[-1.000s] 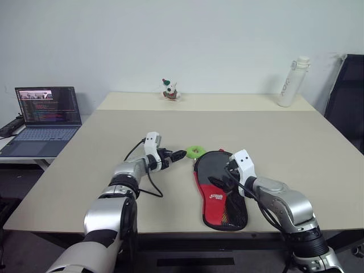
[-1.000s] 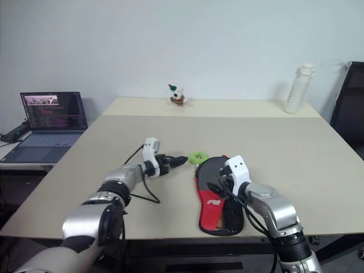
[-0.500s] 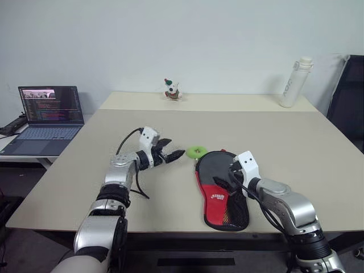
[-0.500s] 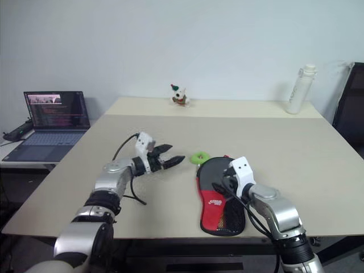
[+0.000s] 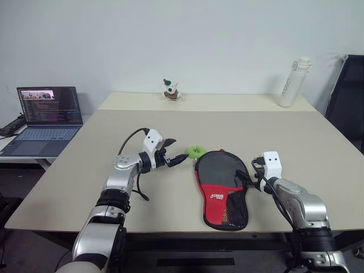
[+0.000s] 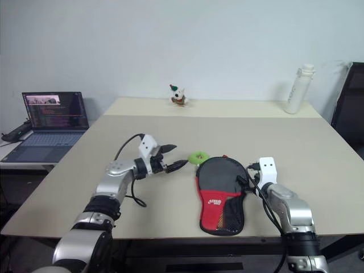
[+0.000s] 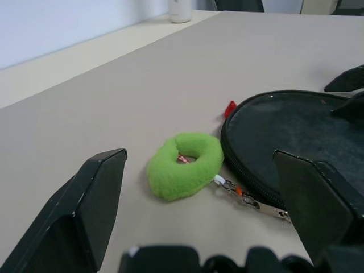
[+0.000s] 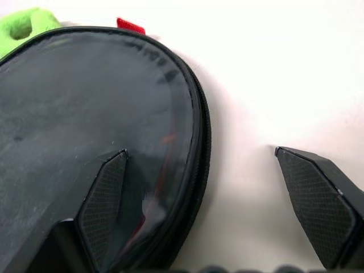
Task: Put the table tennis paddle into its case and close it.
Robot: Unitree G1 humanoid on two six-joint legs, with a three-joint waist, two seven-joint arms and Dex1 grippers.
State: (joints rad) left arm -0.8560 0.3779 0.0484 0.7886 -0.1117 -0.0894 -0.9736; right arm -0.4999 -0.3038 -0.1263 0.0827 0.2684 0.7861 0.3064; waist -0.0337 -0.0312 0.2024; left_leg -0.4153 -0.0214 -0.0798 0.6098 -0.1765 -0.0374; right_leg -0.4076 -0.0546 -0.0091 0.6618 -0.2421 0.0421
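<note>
The case (image 5: 221,189) lies flat near the table's front edge: a round black face, a red panel with white lettering, a mesh pocket. A lime-green ring (image 5: 196,151) hangs from its zip pull at the far end. The paddle is hidden. My left gripper (image 5: 175,151) hovers open just left of the green ring (image 7: 185,164), pointing at it. My right gripper (image 5: 248,177) is open at the case's right edge. In the right wrist view one finger (image 8: 105,193) stands over the black face and the other over bare table. Neither gripper holds anything.
A laptop (image 5: 48,114) stands open on a side table at the far left. A small figurine (image 5: 170,90) and a white bottle (image 5: 293,81) stand at the back of the table (image 5: 284,136). A dark chair (image 5: 347,96) is at the far right.
My right gripper has slid right, off the middle of the case to its right edge. My left gripper has rolled about its own axis and stays by the green ring.
</note>
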